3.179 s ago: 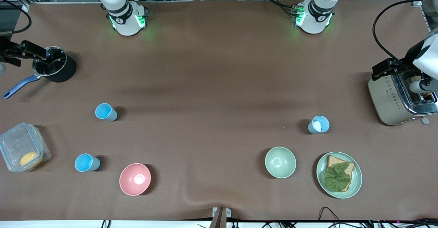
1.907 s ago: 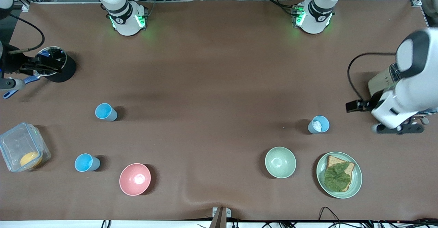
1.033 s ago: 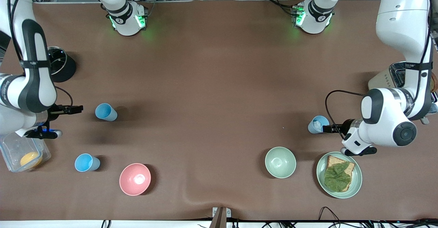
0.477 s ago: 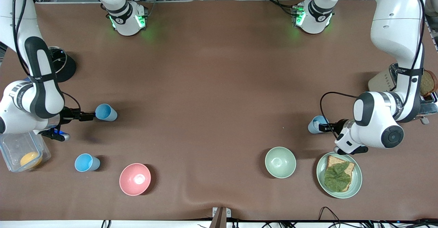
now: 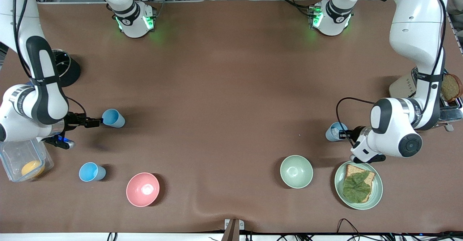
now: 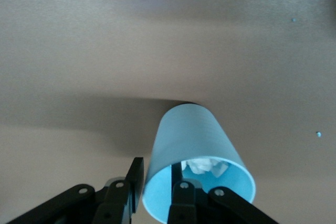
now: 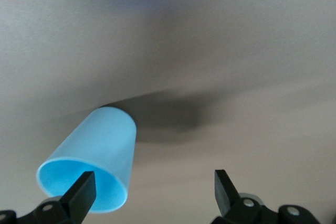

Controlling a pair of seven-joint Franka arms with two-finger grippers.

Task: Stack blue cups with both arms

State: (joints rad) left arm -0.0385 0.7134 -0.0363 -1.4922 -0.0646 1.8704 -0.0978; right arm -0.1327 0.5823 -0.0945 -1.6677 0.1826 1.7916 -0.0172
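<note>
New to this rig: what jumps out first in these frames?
Both arms are down at a blue cup at once. The left gripper has its jaws astride the rim of the cup holding something white, near the green bowl. The right gripper is open at the empty cup toward the right arm's end. A third blue cup stands untouched beside the pink bowl.

Toward the left arm's end from the pink bowl (image 5: 142,189) sit a pale green bowl (image 5: 296,171), a sandwich plate (image 5: 376,190), and a toaster (image 5: 399,87); toward the right arm's end, a clear container (image 5: 14,156) holding what may be an orange.
</note>
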